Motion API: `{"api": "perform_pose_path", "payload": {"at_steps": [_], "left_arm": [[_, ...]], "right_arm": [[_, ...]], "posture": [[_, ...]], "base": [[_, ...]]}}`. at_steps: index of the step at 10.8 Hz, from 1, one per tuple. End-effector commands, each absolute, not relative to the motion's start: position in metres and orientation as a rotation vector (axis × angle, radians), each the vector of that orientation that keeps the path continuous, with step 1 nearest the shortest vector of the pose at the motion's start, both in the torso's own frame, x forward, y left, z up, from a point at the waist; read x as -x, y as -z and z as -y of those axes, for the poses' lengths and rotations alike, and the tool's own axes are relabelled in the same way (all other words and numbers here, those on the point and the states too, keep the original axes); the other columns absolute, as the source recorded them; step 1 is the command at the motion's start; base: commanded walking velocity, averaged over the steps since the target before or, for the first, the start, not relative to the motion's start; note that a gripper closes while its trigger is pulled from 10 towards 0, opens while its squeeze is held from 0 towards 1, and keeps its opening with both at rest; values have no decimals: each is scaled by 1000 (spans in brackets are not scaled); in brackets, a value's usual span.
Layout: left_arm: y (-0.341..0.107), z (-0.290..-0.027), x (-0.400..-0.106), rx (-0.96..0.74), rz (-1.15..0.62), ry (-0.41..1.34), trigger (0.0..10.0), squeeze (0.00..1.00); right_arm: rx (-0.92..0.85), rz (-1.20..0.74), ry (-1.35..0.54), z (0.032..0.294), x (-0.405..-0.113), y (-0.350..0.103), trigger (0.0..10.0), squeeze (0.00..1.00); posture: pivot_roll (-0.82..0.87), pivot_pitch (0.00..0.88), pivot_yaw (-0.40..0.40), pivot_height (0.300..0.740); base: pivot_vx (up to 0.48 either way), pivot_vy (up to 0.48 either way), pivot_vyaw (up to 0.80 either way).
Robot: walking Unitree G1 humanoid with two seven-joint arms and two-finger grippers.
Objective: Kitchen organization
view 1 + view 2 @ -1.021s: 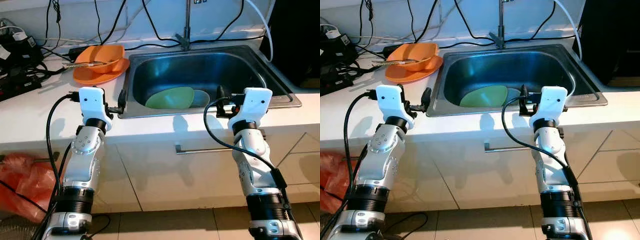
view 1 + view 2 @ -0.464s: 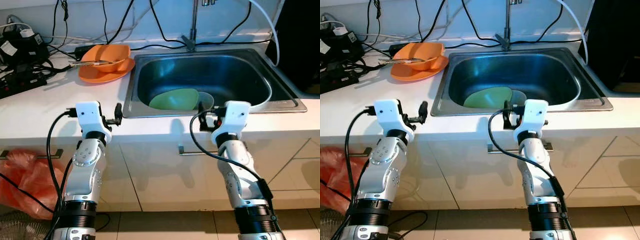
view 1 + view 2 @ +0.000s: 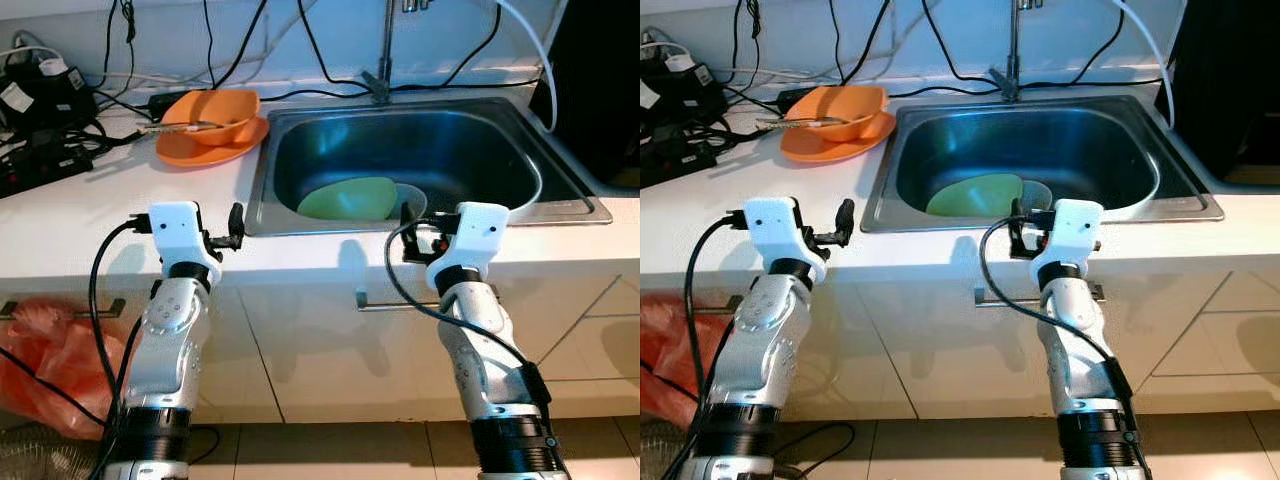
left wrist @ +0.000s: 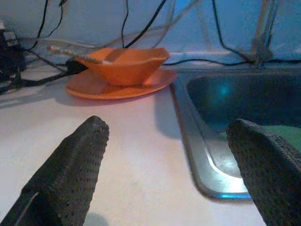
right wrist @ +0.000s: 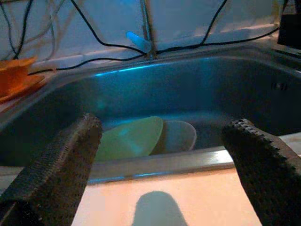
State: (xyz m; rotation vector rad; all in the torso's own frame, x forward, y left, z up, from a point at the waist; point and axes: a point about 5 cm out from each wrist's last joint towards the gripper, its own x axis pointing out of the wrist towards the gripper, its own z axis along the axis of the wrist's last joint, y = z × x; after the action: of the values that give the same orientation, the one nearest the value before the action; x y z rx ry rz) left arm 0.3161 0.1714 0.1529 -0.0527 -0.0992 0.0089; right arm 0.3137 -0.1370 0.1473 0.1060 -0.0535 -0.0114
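Along the front edge of the white counter (image 3: 90,215), both arms are raised side by side, facing the steel sink (image 3: 560,195) as though lining up for a reach. The left gripper (image 3: 235,226) hovers over the counter just beside the sink's left rim, its fingers (image 4: 70,165) spread wide with nothing between them; the right gripper (image 3: 408,228) hangs at the sink's front rim, its fingers (image 5: 61,160) likewise parted and empty. Down in the basin lies a green plate (image 3: 348,198), tilted against a small pale bowl (image 5: 178,135), probably left there for washing or sorting. Well behind the left gripper, an orange bowl (image 3: 212,113) sits stacked on an orange plate (image 3: 190,152) with chopsticks (image 3: 180,126) resting across it. Nothing is yet grasped; judging by position, the right gripper seems best placed for the dishes in the sink.
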Motion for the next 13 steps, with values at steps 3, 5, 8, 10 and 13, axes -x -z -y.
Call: {"api": "perform_pose_path", "payload": {"at_steps": [3,5,8,10,13], "left_arm": [[-185,-165,-317,27,202,34,10000,0],[-175,-166,-315,24,164,20,10000,0],[-174,-169,-318,62,145,-21,10000,0],[-178,-169,-321,50,148,-10,10000,0],[-184,-172,-322,43,170,-14,10000,0]], "right_arm": [[-48,120,-7,135,-319,-165,10000,0],[30,159,9,139,-318,-171,10000,0],[-6,135,-71,133,-313,-167,10000,0],[-27,149,-42,131,-312,-167,10000,0],[-46,154,-42,129,-313,-168,10000,0]], "posture": [[87,0,83,740],[79,0,81,740],[80,0,87,740],[83,0,110,740],[83,0,109,740]], "base": [[0,0,0],[0,0,0],[0,0,0],[0,0,400],[0,0,0]]}}
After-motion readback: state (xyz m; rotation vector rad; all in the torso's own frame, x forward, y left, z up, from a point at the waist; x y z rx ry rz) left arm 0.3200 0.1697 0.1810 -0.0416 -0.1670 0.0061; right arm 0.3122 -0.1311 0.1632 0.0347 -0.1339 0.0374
